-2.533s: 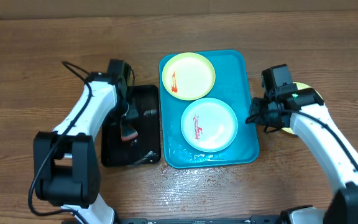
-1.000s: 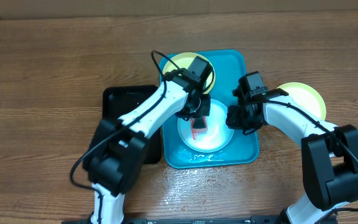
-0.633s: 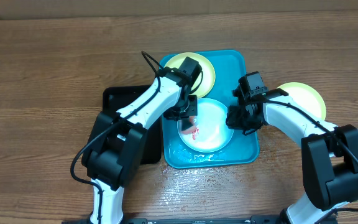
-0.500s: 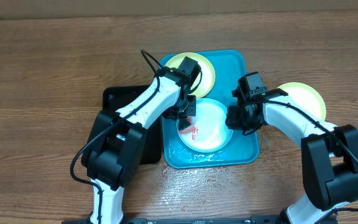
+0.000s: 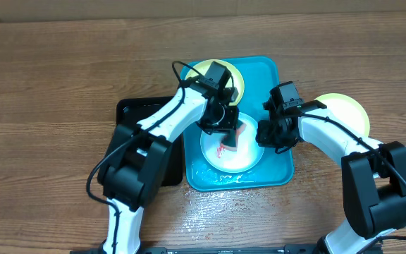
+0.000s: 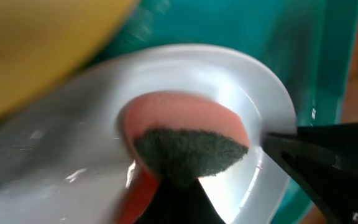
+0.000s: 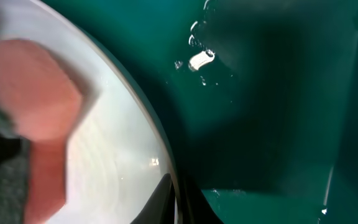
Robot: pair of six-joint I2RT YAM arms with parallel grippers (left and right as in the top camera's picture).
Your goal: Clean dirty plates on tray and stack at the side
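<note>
The left tool (image 5: 226,131) is closed on a pink-and-green sponge (image 6: 185,140), which is pressed onto the light blue plate (image 5: 249,154) on the turquoise tray (image 5: 268,77), toward the front edge of the bench (image 5: 48,70). That plate's rim is pinched by the right tool (image 5: 263,135).

Overhead view evenly lit and sharp, with soft shadows. Both wrist views blurred at close range; glare specks on the wet tray (image 7: 253,93).
</note>
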